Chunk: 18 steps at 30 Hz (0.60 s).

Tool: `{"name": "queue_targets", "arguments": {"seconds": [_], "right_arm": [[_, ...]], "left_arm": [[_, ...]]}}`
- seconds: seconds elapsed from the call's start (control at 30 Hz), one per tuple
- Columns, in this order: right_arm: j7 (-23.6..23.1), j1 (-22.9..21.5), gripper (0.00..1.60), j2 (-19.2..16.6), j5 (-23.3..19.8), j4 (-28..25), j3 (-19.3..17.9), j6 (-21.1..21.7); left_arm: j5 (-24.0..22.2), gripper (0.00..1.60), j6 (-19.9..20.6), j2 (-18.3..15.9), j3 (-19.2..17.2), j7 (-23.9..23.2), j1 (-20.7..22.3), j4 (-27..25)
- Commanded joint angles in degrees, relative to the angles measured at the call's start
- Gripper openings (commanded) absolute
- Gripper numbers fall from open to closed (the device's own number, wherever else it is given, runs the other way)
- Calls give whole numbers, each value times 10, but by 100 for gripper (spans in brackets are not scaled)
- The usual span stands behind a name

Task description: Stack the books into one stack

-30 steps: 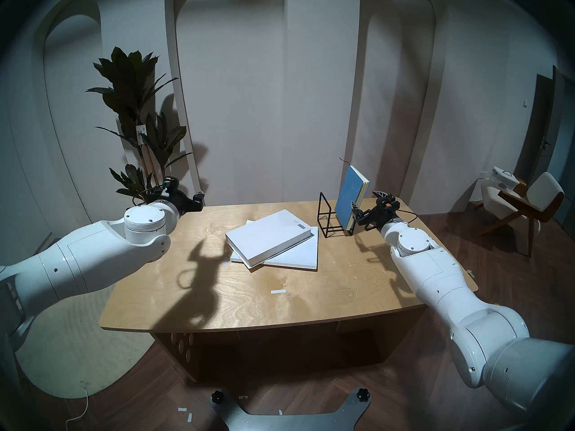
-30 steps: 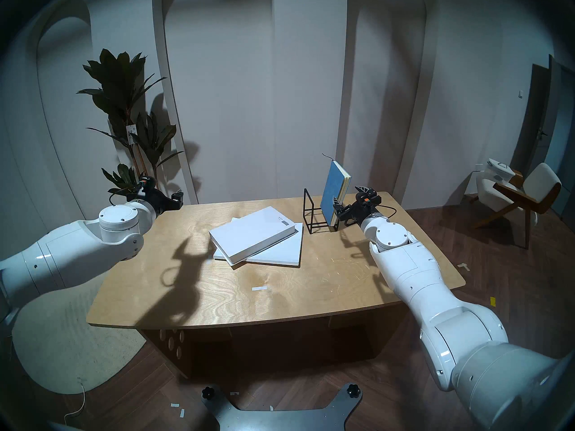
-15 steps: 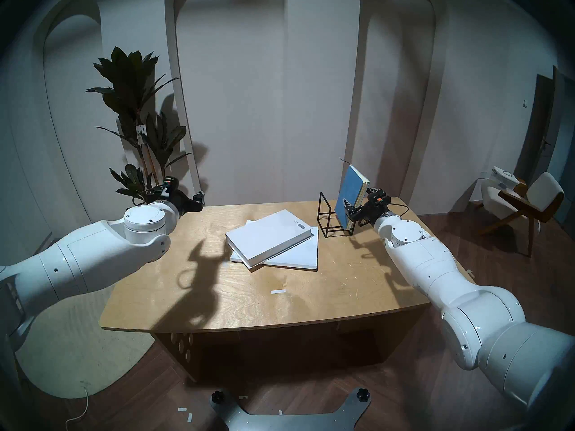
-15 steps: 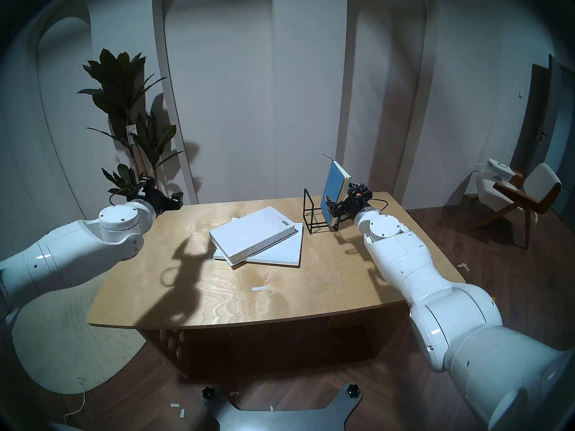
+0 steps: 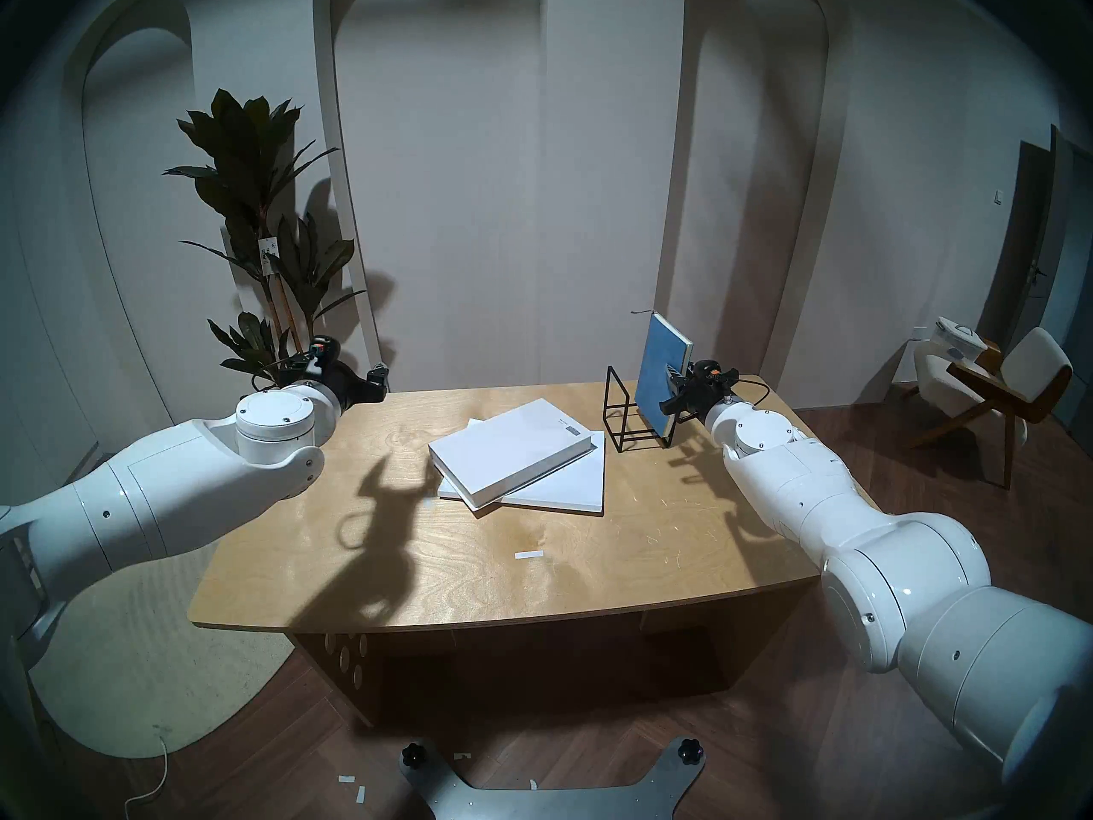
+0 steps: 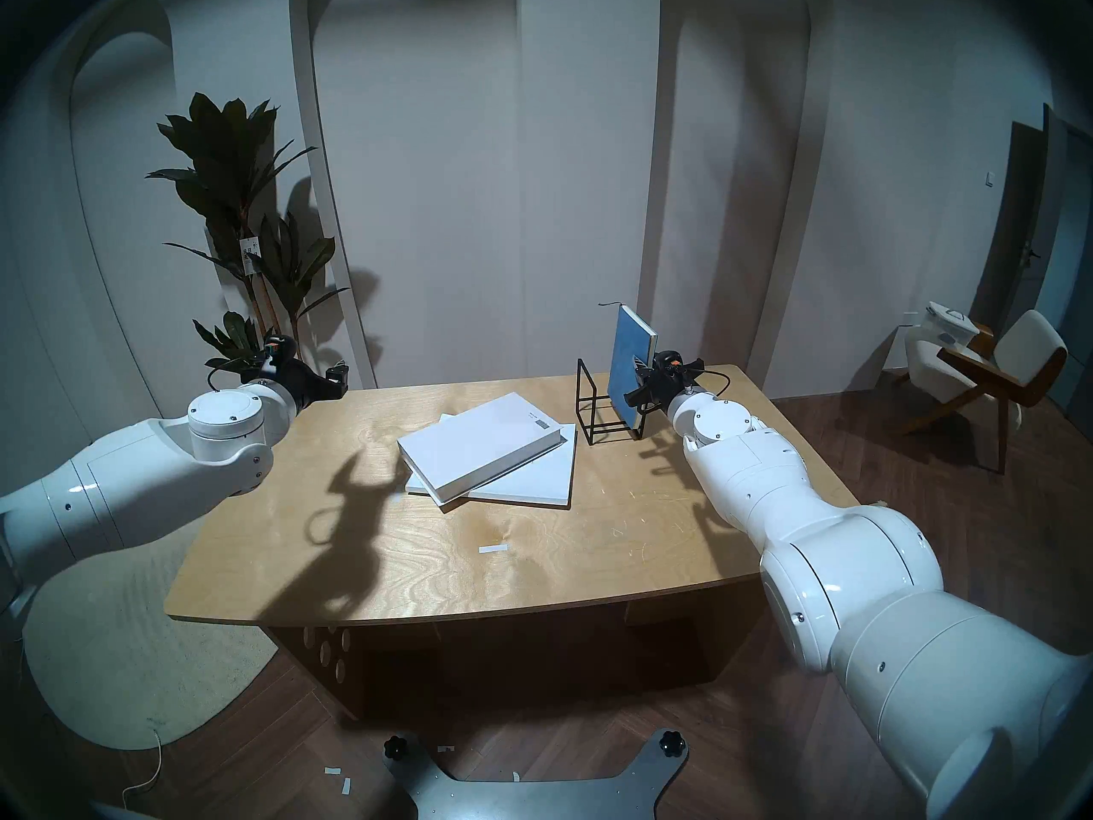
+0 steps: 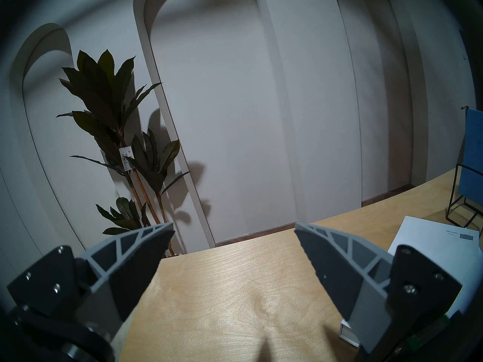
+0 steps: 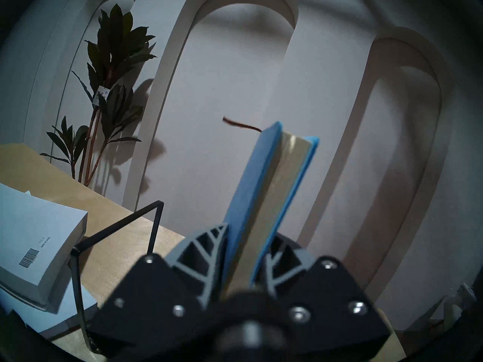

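A blue-covered notebook (image 5: 661, 375) stands upright at the right end of the black wire rack (image 5: 618, 413). My right gripper (image 5: 674, 387) is shut on the notebook's near edge. In the right wrist view its fingers (image 8: 206, 246) press both blue covers of the notebook (image 8: 261, 186). Left of the rack, a thick white hardcover (image 5: 511, 452) lies askew on a large thin white booklet (image 5: 571, 487). My left gripper (image 5: 378, 381) hangs open and holds nothing over the table's far left corner, well away from the books. The left wrist view shows its fingers (image 7: 146, 251) spread wide.
The wooden table (image 5: 473, 576) carries a small white tape strip (image 5: 528, 555) near the middle front. A tall potted plant (image 5: 260, 221) stands behind the far left corner. A chair (image 5: 999, 387) sits off to the right on the floor.
My right gripper moved forward around the blue notebook's edge and closed on it. The notebook now stands straighter in the rack. The left arm has not moved.
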<state>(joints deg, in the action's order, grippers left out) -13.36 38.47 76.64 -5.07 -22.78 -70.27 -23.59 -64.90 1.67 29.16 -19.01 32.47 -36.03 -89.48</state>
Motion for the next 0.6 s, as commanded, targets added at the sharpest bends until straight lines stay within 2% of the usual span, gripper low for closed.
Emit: {"name": "queue_targets", "arguments": {"seconds": [0.0,0.07,0.57], "right_arm": [[41,-31,0,17,13,20,4,-31],[77,-25,0,18,28,13,9,-47],[166,-17,0,13,51,-61,9,-114]], "left_arm": [[2,160,-1,1,-11,1,16,1],[2,160,-1,1,-11,1,16,1],[2,160,-2,1,-11,1,15,0]]}}
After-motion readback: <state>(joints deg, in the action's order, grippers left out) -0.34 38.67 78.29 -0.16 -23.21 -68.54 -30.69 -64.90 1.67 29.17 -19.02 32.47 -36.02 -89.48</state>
